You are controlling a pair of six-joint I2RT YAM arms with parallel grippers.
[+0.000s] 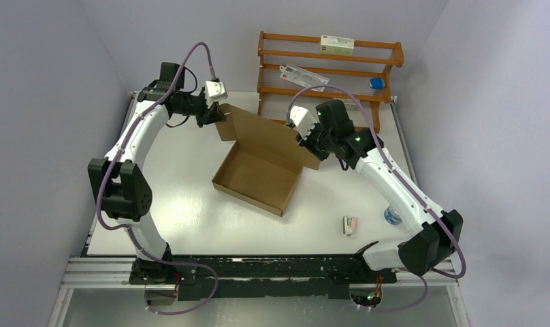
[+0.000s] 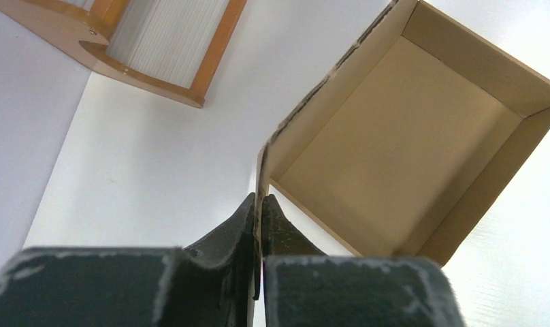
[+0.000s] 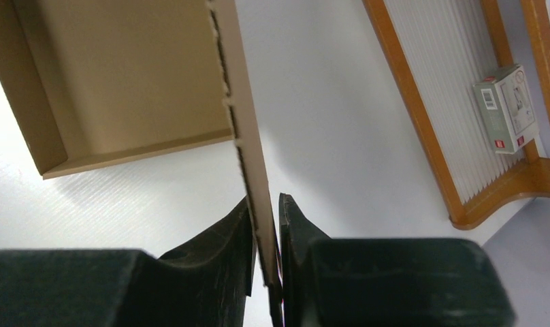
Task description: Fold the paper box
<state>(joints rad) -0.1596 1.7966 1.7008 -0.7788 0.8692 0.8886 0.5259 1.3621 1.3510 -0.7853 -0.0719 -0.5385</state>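
The paper box (image 1: 259,178) is a shallow brown cardboard tray in the middle of the table, with its lid flap (image 1: 265,133) raised along the far side. My left gripper (image 1: 216,114) is at the flap's left corner. In the left wrist view it (image 2: 259,201) is shut on the thin card edge, with the tray (image 2: 395,136) beyond. My right gripper (image 1: 305,136) is at the flap's right end. In the right wrist view its jaws (image 3: 265,204) stand narrowly open around the flap edge (image 3: 241,122), with a slit of daylight beside the right finger.
A wooden rack (image 1: 327,68) stands at the back, close behind the flap. It holds a white-green carton (image 1: 337,45), a flat packet (image 1: 303,73) and a small blue item (image 1: 376,83). A small pink-white object (image 1: 350,225) and a blue-white one (image 1: 393,216) lie near the right arm.
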